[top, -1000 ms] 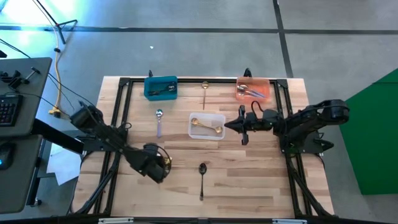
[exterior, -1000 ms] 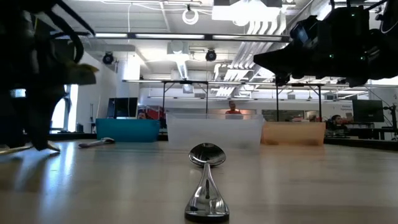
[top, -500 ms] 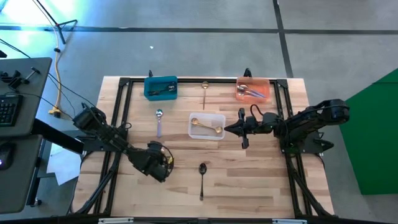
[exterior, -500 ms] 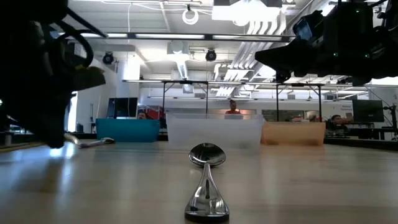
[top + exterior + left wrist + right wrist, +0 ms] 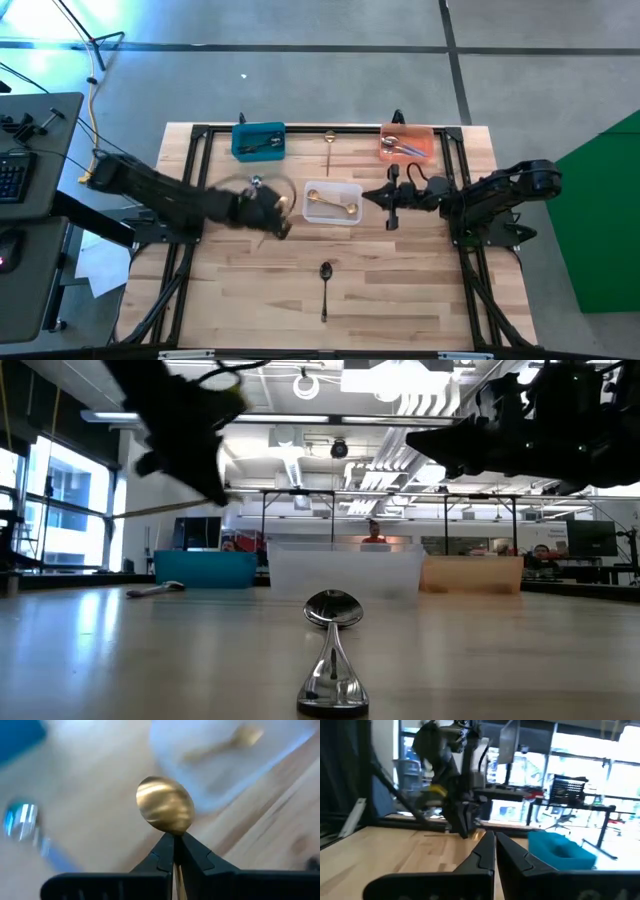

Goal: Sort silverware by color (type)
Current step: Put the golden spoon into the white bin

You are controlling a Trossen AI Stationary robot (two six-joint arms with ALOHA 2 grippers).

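My left gripper (image 5: 174, 851) is shut on a gold spoon (image 5: 165, 805), held in the air just left of the clear bin (image 5: 333, 213). That bin holds two more gold spoons (image 5: 333, 205). A fourth gold spoon (image 5: 328, 147) lies flat at the table's far edge. A black spoon (image 5: 325, 285) lies flat near the front. A silver spoon (image 5: 256, 184) shows partly behind my left arm. My right gripper (image 5: 387, 201) hovers shut, right of the clear bin, holding nothing. My left gripper pinches the gold spoon's neck (image 5: 173, 835), just behind the bowl, between its two fingers. The bowl sticks out beyond the fingertips. The spoon is lifted clear of the table. The rest of the handle is partly hidden by the gripper in the wrist view.
A blue bin (image 5: 258, 140) with dark silverware stands at the far left. An orange bin (image 5: 407, 143) with silver pieces stands at the far right. A black frame (image 5: 200, 130) runs round the table. Bare wood lies along the near side, around the black spoon.
My left gripper has risen from the table's near left and swung toward the far edge and the clear bin. The gold spoon has come up off the wood with it.
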